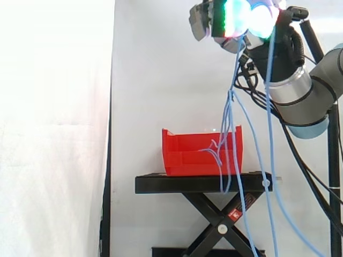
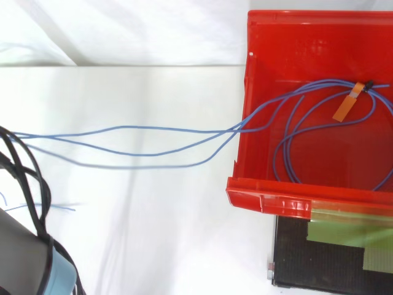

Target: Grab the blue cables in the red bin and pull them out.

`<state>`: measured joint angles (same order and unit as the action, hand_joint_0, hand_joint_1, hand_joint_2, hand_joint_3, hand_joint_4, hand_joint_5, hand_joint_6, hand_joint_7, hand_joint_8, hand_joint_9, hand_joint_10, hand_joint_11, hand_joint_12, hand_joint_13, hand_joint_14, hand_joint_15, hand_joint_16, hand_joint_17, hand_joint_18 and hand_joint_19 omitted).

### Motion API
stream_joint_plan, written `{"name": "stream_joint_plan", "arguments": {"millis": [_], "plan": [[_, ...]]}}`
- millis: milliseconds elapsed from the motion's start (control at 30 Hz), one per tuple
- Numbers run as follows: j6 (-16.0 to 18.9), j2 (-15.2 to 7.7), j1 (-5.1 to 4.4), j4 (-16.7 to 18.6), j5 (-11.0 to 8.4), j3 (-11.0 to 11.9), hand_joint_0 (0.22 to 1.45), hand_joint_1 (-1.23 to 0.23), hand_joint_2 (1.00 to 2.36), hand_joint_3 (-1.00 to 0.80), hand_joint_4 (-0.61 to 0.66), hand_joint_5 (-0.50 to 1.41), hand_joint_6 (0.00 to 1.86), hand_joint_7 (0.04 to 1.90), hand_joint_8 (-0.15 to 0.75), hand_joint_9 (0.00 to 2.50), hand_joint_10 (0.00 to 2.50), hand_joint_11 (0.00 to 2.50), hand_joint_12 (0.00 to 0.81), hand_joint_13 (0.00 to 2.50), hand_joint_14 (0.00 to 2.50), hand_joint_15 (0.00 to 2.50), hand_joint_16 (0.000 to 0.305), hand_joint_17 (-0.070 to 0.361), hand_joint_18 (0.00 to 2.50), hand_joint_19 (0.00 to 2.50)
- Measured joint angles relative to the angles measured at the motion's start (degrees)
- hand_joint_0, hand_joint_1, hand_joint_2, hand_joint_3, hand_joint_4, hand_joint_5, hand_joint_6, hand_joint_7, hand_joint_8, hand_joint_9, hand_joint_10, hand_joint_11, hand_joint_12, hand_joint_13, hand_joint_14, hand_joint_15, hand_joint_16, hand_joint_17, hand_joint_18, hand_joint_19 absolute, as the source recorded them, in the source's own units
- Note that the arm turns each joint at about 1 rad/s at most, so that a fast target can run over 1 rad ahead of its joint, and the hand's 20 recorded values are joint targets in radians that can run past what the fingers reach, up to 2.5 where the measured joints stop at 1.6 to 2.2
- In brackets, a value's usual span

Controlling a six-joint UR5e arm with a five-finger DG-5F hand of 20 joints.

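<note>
Black scissor stand [image 1: 202, 183] carries the red plastic bin [image 1: 187, 155]; thin blue cables [image 1: 229, 110] climb from it to the hand [image 1: 236, 19], fingers [image 1: 200, 21] curled round them.

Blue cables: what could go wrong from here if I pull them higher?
1. Loops lie in the red bin, and the blue cables bend over its wall: pulling may drag or tip the bin on the black stand.
2. The tied bundle with the orange tag could catch on that wall.

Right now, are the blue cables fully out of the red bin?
Partly in. Loops of the blue cables lie inside the red bin; strands cross its wall up to the hand gripping them.
</note>
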<state>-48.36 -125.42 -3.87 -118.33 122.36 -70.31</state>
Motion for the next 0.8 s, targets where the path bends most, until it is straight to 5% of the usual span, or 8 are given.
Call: {"name": "stream_joint_plan", "arguments": {"millis": [567, 800], "plan": [[5.4, 0.0, -0.90, -24.4, -15.32, 0.0, 0.79, -0.95, 1.00, -1.00, 0.25, 1.12, 0.01, 0.80, 0.069, 1.41, 0.03, 1.91, 0.402, 1.69, 0.01, 1.69, 0.043, 0.096, 1.00, 1.12], [9.2, 0.0, -1.33, -31.6, -18.55, 0.0, 0.79, -0.95, 1.00, -1.00, 0.25, 1.12, 0.01, 0.80, 0.068, 1.41, 0.03, 1.92, 0.405, 1.69, 0.01, 1.70, 0.042, 0.095, 1.00, 1.12]]}}
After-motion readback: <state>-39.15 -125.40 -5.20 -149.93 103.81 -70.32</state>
